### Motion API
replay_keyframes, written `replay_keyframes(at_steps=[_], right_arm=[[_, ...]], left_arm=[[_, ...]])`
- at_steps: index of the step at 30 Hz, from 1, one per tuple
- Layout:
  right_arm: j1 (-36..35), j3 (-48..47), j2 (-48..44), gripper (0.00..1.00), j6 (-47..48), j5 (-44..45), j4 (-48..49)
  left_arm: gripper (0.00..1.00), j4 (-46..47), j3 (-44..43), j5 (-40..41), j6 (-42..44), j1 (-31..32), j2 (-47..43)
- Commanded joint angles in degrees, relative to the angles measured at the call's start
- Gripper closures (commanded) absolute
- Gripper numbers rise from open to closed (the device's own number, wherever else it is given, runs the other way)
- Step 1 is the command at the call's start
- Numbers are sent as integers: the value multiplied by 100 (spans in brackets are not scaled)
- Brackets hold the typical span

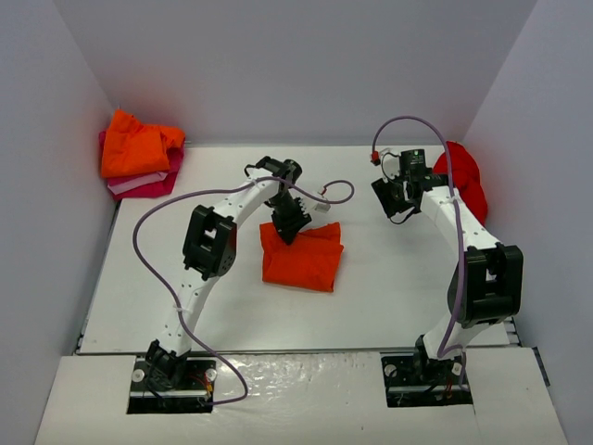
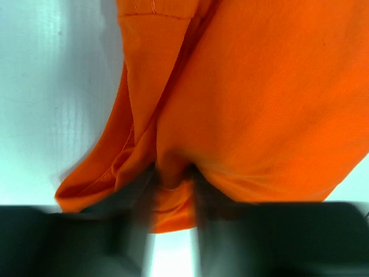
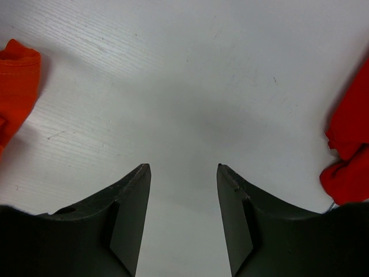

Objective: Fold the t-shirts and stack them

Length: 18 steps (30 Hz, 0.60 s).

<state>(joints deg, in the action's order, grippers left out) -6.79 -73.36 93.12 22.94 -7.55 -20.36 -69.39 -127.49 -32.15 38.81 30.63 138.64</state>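
Orange tee (image 1: 306, 264) folded mid-table; stack (image 1: 139, 153) far-left; red tee (image 1: 468, 181) crumpled far-right.

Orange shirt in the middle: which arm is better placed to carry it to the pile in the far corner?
Left. The left gripper is shut on the orange shirt, and the pile lies on its side. The right gripper hangs open over bare table, near the red shirt.

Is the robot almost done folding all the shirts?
About partway. Done: a stack of shirts sits in the far left corner. In hand: the left gripper pinches the folded orange shirt mid-table. Left: the red shirt lies bunched on the right, and the right gripper hangs open, holding nothing.
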Motion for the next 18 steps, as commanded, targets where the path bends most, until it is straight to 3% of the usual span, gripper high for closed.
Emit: replay_keyframes(at_steps=[1,3,18], right_arm=[[2,6,-27,53,20,115,212],[2,-11,-13,53,26,113,217],[-7,-14,-112,53,0,33,245]], left_arm=[[94,-171,-297,-254,98,-22,-91],[100,-180,-274,-292,117,-22,-106],[100,-169,141,-133,133,-11,-1021]])
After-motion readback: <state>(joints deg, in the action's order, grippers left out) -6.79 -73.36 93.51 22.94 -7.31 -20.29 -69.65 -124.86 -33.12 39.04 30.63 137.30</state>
